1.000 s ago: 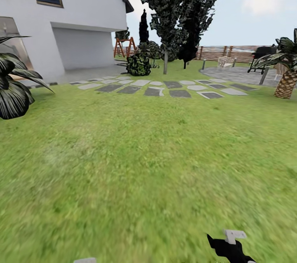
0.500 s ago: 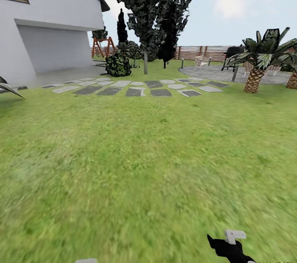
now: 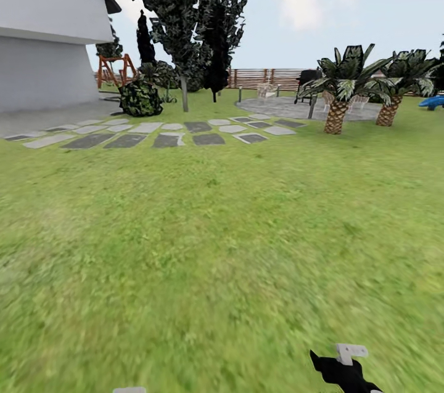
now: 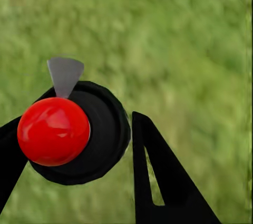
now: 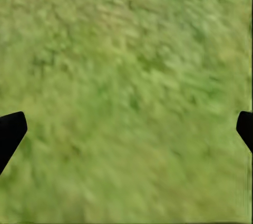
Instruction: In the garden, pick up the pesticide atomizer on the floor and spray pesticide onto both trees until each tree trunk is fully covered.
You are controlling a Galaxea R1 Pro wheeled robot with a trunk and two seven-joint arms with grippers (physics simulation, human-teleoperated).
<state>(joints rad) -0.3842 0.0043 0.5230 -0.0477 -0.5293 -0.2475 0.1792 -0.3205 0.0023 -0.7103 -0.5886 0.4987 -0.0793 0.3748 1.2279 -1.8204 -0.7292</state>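
Two palms (image 3: pixel 338 88) have swung in at 2 o'clock as you turned right; atomizer already found; right gripper (image 5: pixel 126 129) spread empty, left gripper (image 3: pixel 128 389) holding the atomizer.

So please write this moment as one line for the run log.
phase: driving over lawn | right tool: open, empty | left tool: holding atomizer | ahead: stepping stones, palms | atomizer: in left gripper

My right gripper (image 3: pixel 345 365) hung low at the bottom of the head view, its grey T-shaped tip raised above the black wrist. In the right wrist view its two dark fingertips (image 5: pixel 10 132) stood wide apart. My left gripper (image 3: pixel 128 389) barely showed its grey tip at the frame's lower edge.
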